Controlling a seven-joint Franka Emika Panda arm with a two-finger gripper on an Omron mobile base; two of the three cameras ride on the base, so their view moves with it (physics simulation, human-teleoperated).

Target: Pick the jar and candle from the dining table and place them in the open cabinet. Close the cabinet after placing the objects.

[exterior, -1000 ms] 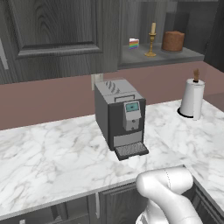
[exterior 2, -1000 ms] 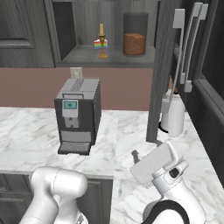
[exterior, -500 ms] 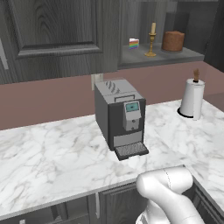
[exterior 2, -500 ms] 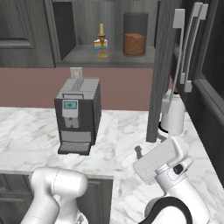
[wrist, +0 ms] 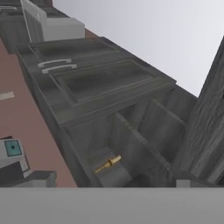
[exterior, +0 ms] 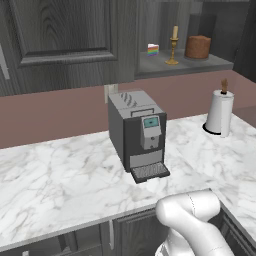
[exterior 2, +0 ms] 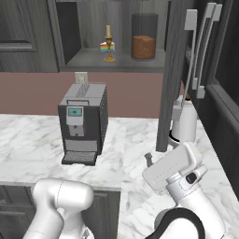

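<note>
The hand has tipped a little higher over the last second; nothing else has shifted. Well above and beyond the hand, the open cabinet (exterior 2: pixel 116 58) holds the candle (exterior 2: pixel 108 43), slim and cream in its gold holder, and to its right the jar (exterior 2: pixel 142 45), a clear cylinder filled with brown. The right base view catches the open door's (exterior 2: pixel 175 70) edge and the hand; the left view doesn't. Whether the fingers are parted or closed, I cannot tell. Below sits a boxy grey coffee machine (exterior: pixel 137 135) on veined marble (exterior: pixel 60 175), with a paper towel roll (exterior: pixel 220 112) on the right.
</note>
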